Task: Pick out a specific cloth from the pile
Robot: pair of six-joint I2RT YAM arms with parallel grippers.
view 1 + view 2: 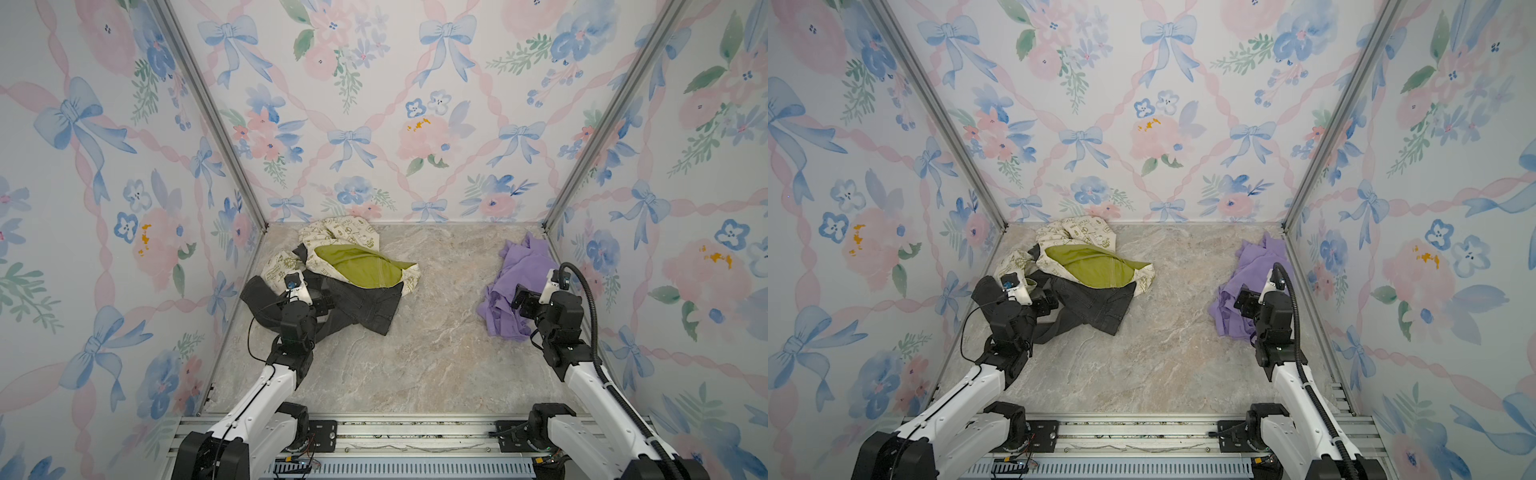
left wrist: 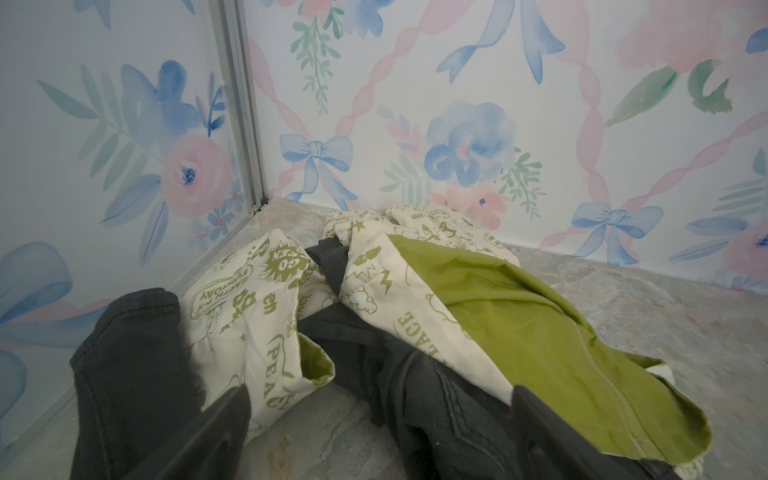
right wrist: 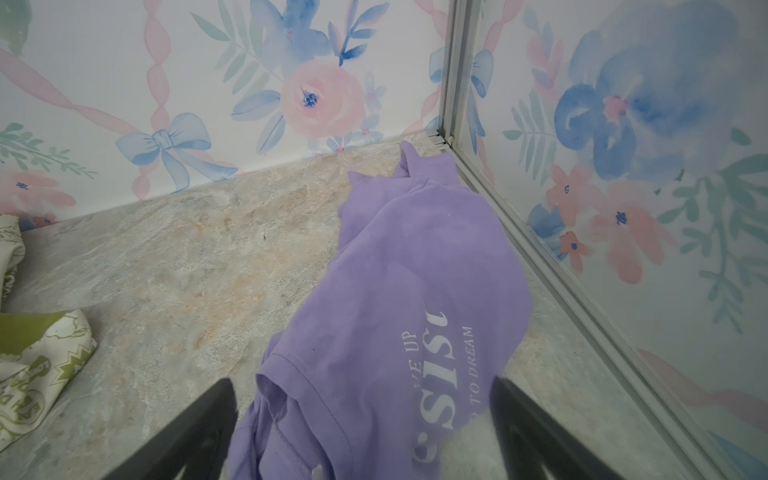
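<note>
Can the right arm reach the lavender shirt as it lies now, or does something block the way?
Probably yes. The right gripper is open, with the lavender shirt showing between its fingers in the right wrist view and nothing on top of it. Only the side wall stands close beside it.

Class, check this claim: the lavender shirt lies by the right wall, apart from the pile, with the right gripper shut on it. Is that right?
Not quite: the right gripper is open, jaws wide either side of the lavender shirt, as the right wrist view shows. The rest holds.
</note>
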